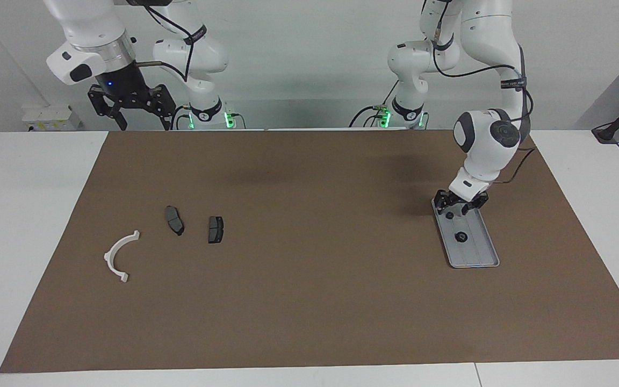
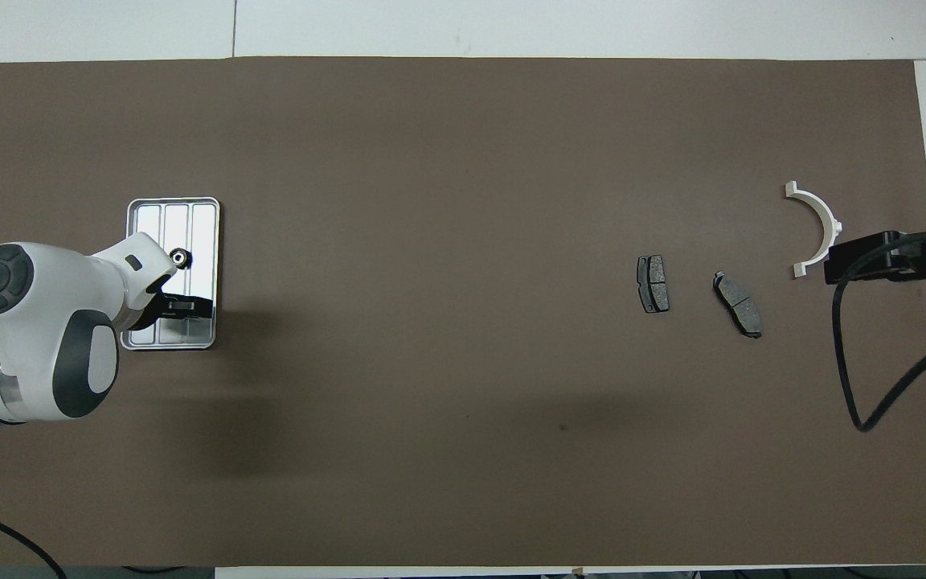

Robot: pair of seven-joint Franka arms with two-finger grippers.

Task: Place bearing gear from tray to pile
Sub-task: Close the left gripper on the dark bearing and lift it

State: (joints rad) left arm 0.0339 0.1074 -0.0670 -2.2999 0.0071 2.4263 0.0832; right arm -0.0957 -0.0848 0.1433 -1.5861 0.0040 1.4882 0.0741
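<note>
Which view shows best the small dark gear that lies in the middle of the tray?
The facing view: the gear lies uncovered on the tray. In the overhead view the gear shows beside the left arm's white wrist.

Left tool [image 1: 460, 207] is positioned low over the robot-side end of the tray [image 1: 480, 252], two small dark parts [image 1: 460, 236] seen on it; right tool [image 1: 130, 110] is held raised.

The tray [image 1: 473, 252] lies on the mat [image 1: 315, 301] toward the left arm's end of the table. 2 gears sit in it, 1 [image 1: 460, 236] mid-tray, 1 [image 1: 449, 215] nearer the robots. Well apart, toward the right arm's end, lie 2 pads [image 1: 174, 220] [image 1: 215, 229], the bracket [image 1: 120, 255] beside them, farther from the robots.
</note>
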